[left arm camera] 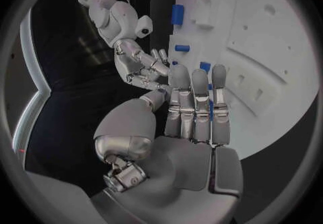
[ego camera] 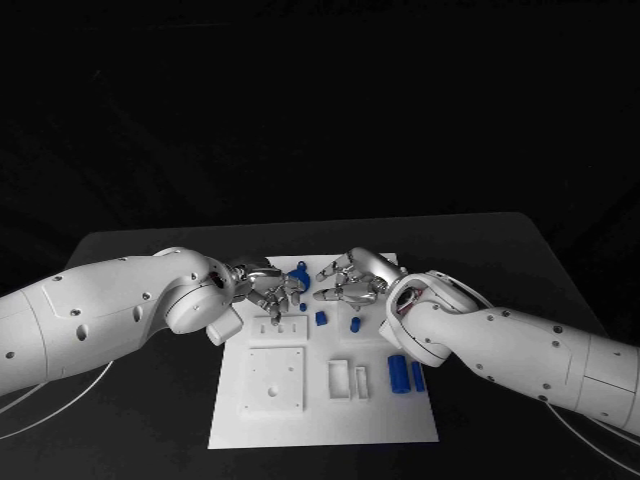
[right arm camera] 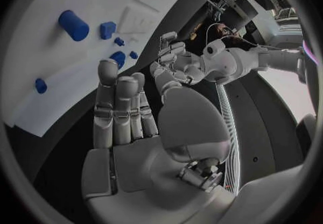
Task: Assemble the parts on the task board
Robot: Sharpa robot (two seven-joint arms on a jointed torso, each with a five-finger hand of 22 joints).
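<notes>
Head view: two hands over task board (ego camera: 327, 420); left hand (ego camera: 267, 288), right hand (ego camera: 352, 281) empty, fingers apart

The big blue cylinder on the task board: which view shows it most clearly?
The head view: the blue cylinder lies unobstructed on the task board. The head view shows it small, beside the right arm. In the left wrist view I cannot identify it.

Parts (ego camera: 398, 372) lie on the task board (ego camera: 320, 425), on the table (ego camera: 162, 400).
</notes>
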